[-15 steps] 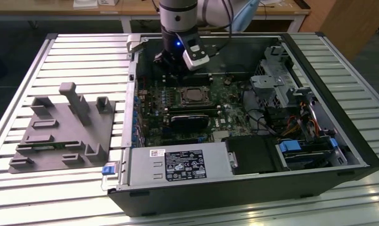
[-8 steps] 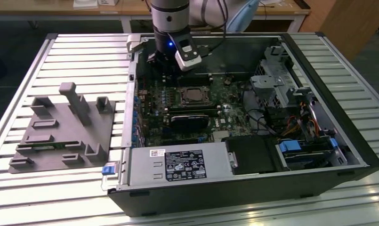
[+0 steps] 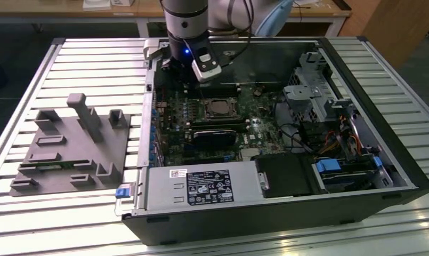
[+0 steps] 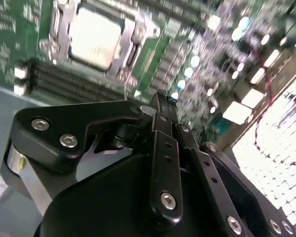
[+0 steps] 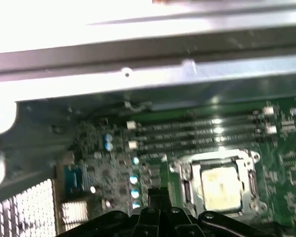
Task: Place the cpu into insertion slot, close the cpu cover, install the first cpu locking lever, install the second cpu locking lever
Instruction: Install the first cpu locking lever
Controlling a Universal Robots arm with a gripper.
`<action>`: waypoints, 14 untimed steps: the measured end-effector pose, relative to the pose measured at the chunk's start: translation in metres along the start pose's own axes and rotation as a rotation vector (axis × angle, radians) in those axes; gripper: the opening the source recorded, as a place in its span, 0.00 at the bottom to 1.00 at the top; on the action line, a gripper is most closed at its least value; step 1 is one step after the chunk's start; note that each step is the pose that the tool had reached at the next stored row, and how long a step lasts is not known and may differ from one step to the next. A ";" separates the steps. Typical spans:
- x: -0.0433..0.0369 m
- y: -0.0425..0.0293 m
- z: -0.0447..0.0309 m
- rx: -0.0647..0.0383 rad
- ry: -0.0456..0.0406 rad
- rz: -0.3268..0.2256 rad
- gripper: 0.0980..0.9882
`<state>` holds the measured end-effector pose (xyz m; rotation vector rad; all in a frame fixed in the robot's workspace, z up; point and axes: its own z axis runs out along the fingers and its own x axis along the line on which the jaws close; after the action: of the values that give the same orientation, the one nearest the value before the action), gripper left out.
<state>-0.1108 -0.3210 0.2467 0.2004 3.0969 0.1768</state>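
The cpu [image 3: 216, 109] lies flat in the insertion slot [image 3: 205, 101] on the green board, its pale metal face up; both wrist views show it too [image 4: 93, 37] [image 5: 221, 187]. The silver cpu cover [image 5: 214, 160] [image 4: 133, 42] lies down around the chip as a frame. Whether the locking levers are latched I cannot tell. My gripper [image 4: 160, 95] [image 5: 155, 193] hovers above the board, beside the socket and apart from it, shut with nothing between the fingers. In the exterior view the arm's wrist [image 3: 189, 50] hangs over the case's far corner, on that view's left of the socket.
Long black memory slots [image 5: 202, 132] run beside the socket. A black card [image 3: 214, 137] stands in front of it. The case holds a power supply box [image 3: 193, 186] and drive cages [image 3: 314, 90]. A grey fixture [image 3: 72, 149] sits on the slatted table at the exterior view's left.
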 end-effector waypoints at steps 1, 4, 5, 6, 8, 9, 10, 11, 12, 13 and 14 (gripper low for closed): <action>0.0008 -0.0003 0.0000 -0.018 0.0023 0.001 0.01; 0.0021 -0.0012 0.0000 -0.071 0.0090 0.003 0.01; 0.0022 -0.0016 -0.0001 -0.091 0.0117 0.004 0.01; 0.0023 -0.0019 -0.0001 -0.108 0.0138 0.004 0.01; 0.0025 -0.0023 -0.0001 -0.142 0.0182 0.006 0.01; 0.0025 -0.0025 -0.0001 -0.152 0.0194 0.006 0.01; 0.0024 -0.0027 -0.0001 -0.159 0.0203 0.006 0.01; 0.0024 -0.0026 -0.0001 -0.161 0.0205 0.006 0.01; 0.0024 -0.0026 -0.0001 -0.161 0.0205 0.007 0.01; 0.0022 -0.0026 -0.0001 -0.161 0.0207 0.007 0.01; 0.0016 -0.0025 0.0000 -0.161 0.0206 0.006 0.01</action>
<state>-0.1127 -0.3233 0.2464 0.2045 3.0826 0.4289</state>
